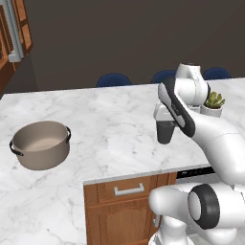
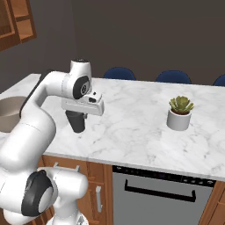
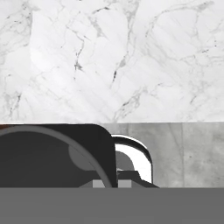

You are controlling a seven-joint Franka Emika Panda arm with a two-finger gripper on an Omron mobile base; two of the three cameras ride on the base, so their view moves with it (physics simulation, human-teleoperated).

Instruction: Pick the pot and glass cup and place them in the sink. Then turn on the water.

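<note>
The taupe-grey pot (image 1: 40, 143) with black side handles stands upright on the white marble counter (image 1: 110, 110) at the left; its rim also peeks in at the left edge (image 2: 6, 113). My gripper (image 1: 165, 125) (image 2: 78, 115) points down and is shut on the small dark glass cup (image 1: 165, 134) (image 2: 78, 122), which hangs upright low over the counter near its front edge. Whether the cup touches the marble I cannot tell. In the hand view the cup's dark rim (image 3: 52, 153) is at the lower left, below the marble's front edge. The sink and the water are out of view.
A potted succulent (image 1: 214, 103) (image 2: 180, 112) stands on the counter to the right of the cup. Blue chairs (image 1: 114, 80) (image 2: 119, 72) line the far side. Below the front edge are a wooden drawer (image 1: 128, 190) and a dishwasher (image 2: 160, 189).
</note>
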